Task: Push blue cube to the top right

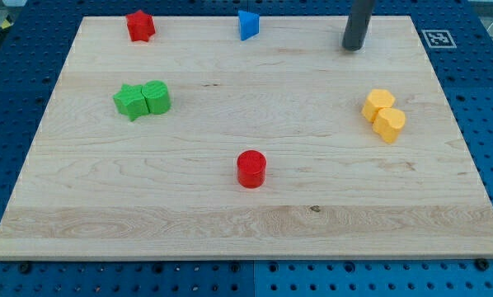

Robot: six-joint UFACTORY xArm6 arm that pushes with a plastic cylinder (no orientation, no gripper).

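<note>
Nearest the view's bottom, a red cylinder [251, 168] is seen standing alone on the pale, grained wooden tabletop [147, 214]. Farther up, a green star-like block [129, 101] and a green rounded block [157, 96] are set touching at the view's left, and two yellow faceted blocks [383, 115] are pressed together at the right. Along the top edge, a red star-like block [139, 25] and a blue wedge-shaped block [247, 25] are placed well apart. My tip [354, 48], the blunt end of a smooth dark rod, is set down near the top right corner; no jaws are carried by this end effector. The blue cube cannot be made out; it may be hidden behind the rod.
</note>
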